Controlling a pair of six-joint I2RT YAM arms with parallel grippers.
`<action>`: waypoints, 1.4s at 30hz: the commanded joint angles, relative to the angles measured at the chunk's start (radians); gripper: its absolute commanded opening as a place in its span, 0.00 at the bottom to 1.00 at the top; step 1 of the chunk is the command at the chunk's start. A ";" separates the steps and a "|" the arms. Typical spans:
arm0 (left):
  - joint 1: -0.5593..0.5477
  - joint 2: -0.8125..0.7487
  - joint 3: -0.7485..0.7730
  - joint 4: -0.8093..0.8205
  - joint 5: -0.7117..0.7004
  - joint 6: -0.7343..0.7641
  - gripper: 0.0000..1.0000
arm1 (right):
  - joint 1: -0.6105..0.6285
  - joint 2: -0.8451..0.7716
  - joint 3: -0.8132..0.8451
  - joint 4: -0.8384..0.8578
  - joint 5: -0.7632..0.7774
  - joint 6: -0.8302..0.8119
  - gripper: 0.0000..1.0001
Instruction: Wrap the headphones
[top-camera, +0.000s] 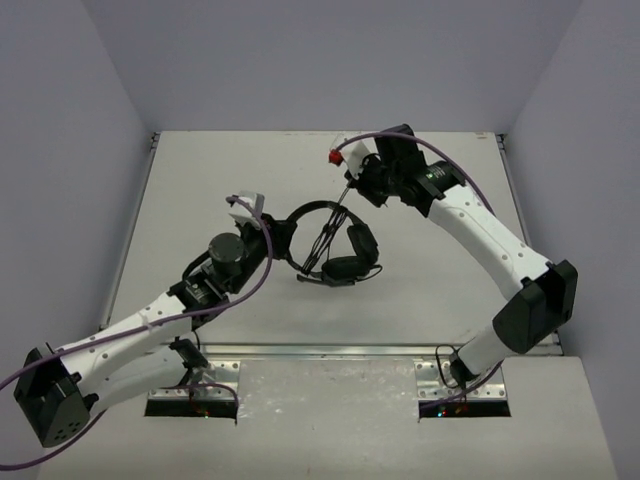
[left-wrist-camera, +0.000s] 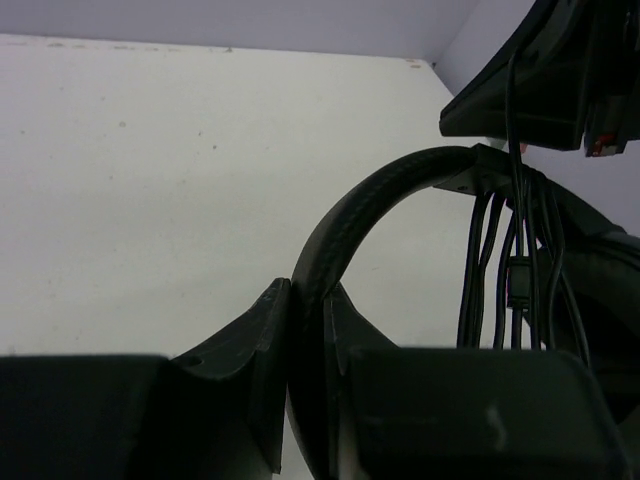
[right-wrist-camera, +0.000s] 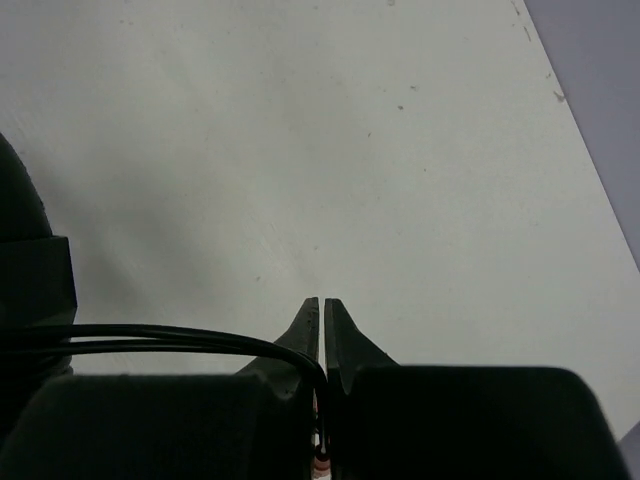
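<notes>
The black headphones (top-camera: 345, 262) hang in the air above the table's middle, headband (top-camera: 312, 208) arched to the left and both ear cups to the right. My left gripper (top-camera: 277, 238) is shut on the headband (left-wrist-camera: 372, 197), which runs up from between its fingers in the left wrist view (left-wrist-camera: 305, 292). Several strands of the thin black cable (top-camera: 328, 235) cross the headband near the cups (left-wrist-camera: 500, 270). My right gripper (top-camera: 347, 184) holds the cable end above the headphones. In its wrist view its fingers (right-wrist-camera: 322, 303) are shut on the cable (right-wrist-camera: 200, 340), with a reddish plug tip (right-wrist-camera: 320, 462) low between them.
The table (top-camera: 200, 180) is pale and walled on three sides. Thick purple robot cables (top-camera: 255, 285) run along both arms. The right gripper's body (left-wrist-camera: 540, 80) hangs over the headband in the left wrist view. A metal rail (top-camera: 330, 352) borders the near edge.
</notes>
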 joint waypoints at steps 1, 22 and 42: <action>-0.013 -0.048 0.049 -0.133 0.065 -0.065 0.00 | -0.072 -0.078 -0.031 0.245 0.063 -0.007 0.01; 0.182 0.271 0.534 -0.333 0.229 -0.085 0.00 | -0.157 -0.247 -0.577 0.800 -0.489 0.614 0.46; 0.369 0.672 0.842 -0.348 0.664 0.260 0.01 | -0.520 -0.478 -0.834 0.443 -0.340 0.820 0.90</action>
